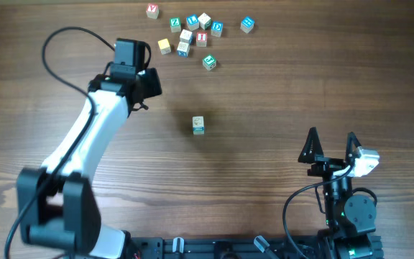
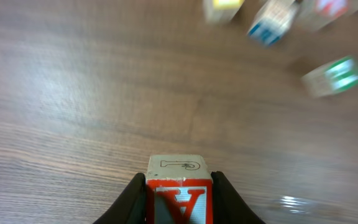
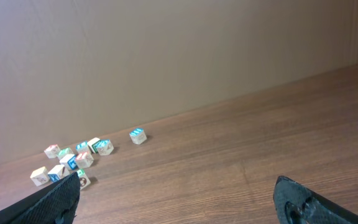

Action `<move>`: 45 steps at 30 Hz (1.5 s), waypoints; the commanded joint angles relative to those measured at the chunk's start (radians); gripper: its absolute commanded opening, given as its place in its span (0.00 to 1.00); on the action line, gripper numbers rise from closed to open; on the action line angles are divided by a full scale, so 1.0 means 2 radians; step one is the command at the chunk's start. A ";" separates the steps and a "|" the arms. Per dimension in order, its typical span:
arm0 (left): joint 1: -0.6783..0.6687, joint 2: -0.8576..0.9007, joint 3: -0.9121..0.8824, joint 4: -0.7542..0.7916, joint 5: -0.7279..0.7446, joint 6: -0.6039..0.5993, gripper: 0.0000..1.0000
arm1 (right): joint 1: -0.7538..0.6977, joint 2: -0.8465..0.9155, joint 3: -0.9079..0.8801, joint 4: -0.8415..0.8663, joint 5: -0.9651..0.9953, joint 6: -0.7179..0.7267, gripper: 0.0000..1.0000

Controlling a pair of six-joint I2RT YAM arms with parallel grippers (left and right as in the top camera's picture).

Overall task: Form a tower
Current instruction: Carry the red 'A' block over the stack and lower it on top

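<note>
Tower (image 1: 198,125), one slim stack, stood to the right of the left gripper (image 2: 179,200) and somewhat behind it; its height could not be told from above. Between those jaws, clamped tight, sat one red-lettered cube (image 2: 178,167). Set down off-centre or released askew, it could slide off or topple the stack. Just ahead and to the right lay eleven loose cubes (image 1: 185,36). Farthest right, one right gripper (image 1: 330,147) hung wide open, empty.

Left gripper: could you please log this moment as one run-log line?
left gripper: shut on red cube | right gripper: open, empty | tower: mid-table | loose cubes: far side
</note>
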 commanded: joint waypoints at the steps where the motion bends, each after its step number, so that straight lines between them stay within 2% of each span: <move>1: -0.001 -0.073 -0.003 0.002 0.009 -0.026 0.21 | -0.002 -0.002 -0.001 0.002 0.007 -0.008 1.00; 3: -0.012 -0.115 -0.003 0.001 0.010 -0.026 0.20 | -0.002 -0.002 -0.001 0.002 0.007 -0.008 1.00; 8: -0.056 -0.158 -0.003 -0.005 0.010 -0.026 0.21 | -0.002 -0.002 -0.001 0.002 0.007 -0.009 1.00; 17: -0.160 -0.157 -0.003 -0.095 0.010 -0.098 0.18 | -0.002 -0.002 -0.001 0.002 0.007 -0.009 1.00; 22: -0.205 -0.110 -0.003 -0.138 0.008 -0.127 0.18 | -0.002 -0.002 -0.001 0.002 0.007 -0.008 1.00; 31: -0.221 0.003 -0.003 -0.116 -0.017 -0.121 0.18 | -0.002 -0.002 -0.001 0.002 0.007 -0.009 1.00; 35: -0.221 0.025 -0.003 -0.107 -0.049 -0.115 0.19 | -0.002 -0.002 -0.001 0.002 0.007 -0.009 1.00; 45: -0.220 0.028 -0.003 -0.090 -0.054 -0.111 0.19 | -0.002 -0.002 -0.001 0.002 0.007 -0.008 1.00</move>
